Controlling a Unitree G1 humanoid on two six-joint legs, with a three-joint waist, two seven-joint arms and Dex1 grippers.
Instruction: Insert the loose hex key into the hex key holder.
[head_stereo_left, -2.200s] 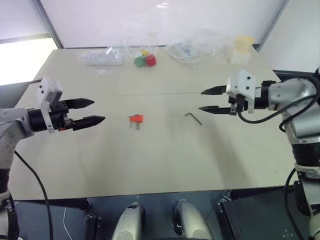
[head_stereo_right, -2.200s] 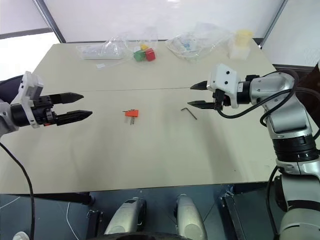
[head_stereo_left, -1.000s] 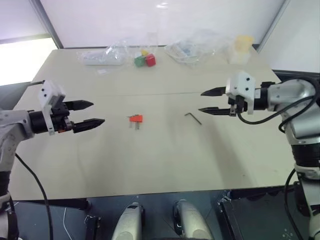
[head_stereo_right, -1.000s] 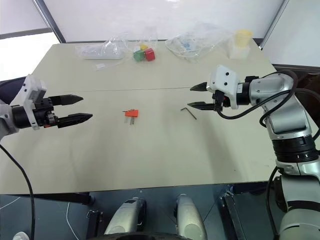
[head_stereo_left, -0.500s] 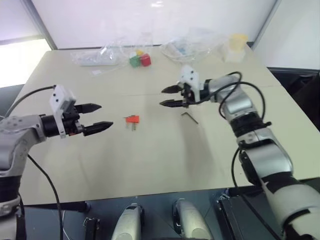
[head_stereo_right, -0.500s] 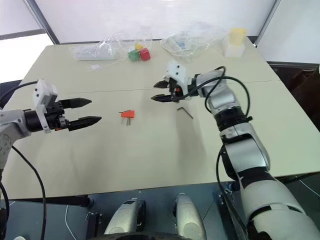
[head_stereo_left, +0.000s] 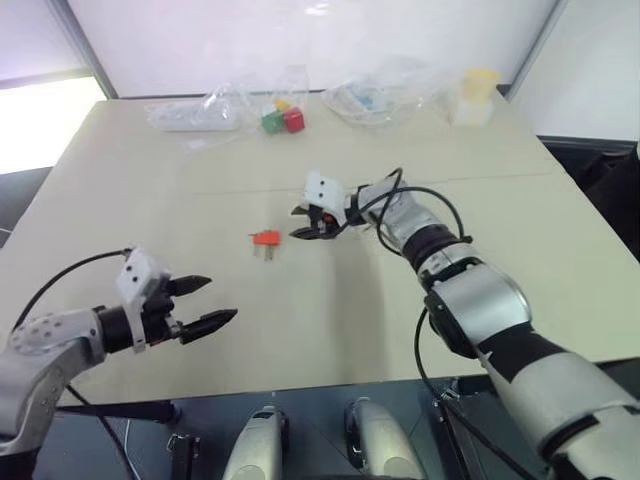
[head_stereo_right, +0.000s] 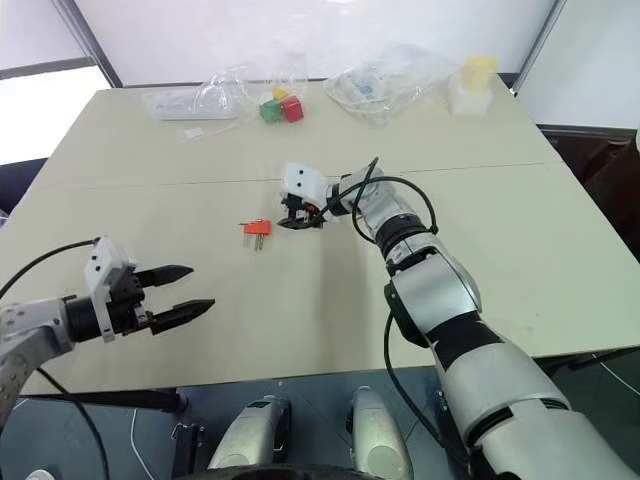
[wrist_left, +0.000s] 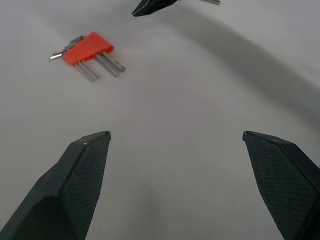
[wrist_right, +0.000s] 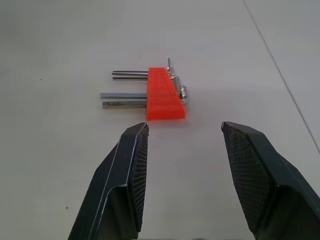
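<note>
The hex key holder (head_stereo_left: 266, 239), a small orange block with short metal keys, lies flat near the table's middle. My right gripper (head_stereo_left: 296, 222) is open just to its right, low over the table. In the right wrist view the holder (wrist_right: 165, 95) lies just beyond the open, empty right gripper (wrist_right: 185, 127). My left gripper (head_stereo_left: 222, 298) is open wide and empty near the table's front left, well short of the holder (wrist_left: 87, 48). A grey rod end (wrist_left: 211, 1) beside the right fingertip may be the loose hex key. In the head views my right arm hides it.
Red and green cubes (head_stereo_left: 283, 120), crumpled clear plastic bags (head_stereo_left: 385, 95) and a pale yellow cup (head_stereo_left: 478, 85) sit along the table's far side. A seam (head_stereo_left: 500, 178) runs across the tabletop. The front edge (head_stereo_left: 330, 383) is close below my left gripper.
My right gripper swung left across the table and sank, ending beside the holder. My left gripper dropped and drew back toward the front edge. The head camera also shifted.
</note>
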